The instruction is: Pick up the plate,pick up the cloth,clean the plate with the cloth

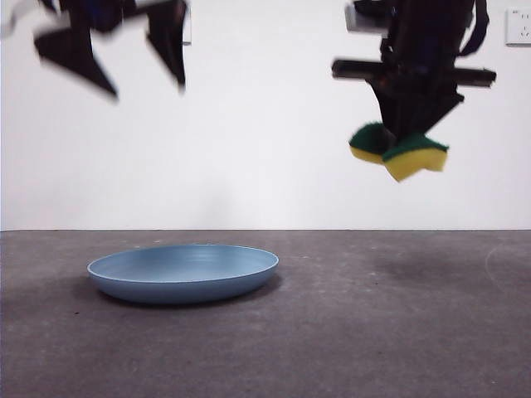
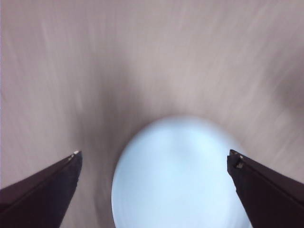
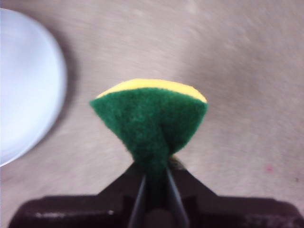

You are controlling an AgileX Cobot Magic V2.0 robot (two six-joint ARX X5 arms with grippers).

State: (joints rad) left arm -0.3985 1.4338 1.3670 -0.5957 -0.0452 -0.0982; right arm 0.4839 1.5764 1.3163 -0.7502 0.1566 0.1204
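Lying flat on table (image 1: 398, 332), plate (image 1: 184, 272) below wide-open, empty left claw (image 1: 133, 66). Pinched tight in right claw (image 1: 408, 137), sponge (image 1: 400, 151) aloft beside, about to be put down.

I see a grey table (image 1: 398, 332), a white wall (image 1: 265, 149) behind, and a wall socket (image 1: 518, 26) top right.

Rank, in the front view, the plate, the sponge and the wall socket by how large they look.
1. The plate, on the table.
2. The sponge, held high in the right claw.
3. The wall socket, cut by the edge, farther away, so its true size is unsure.
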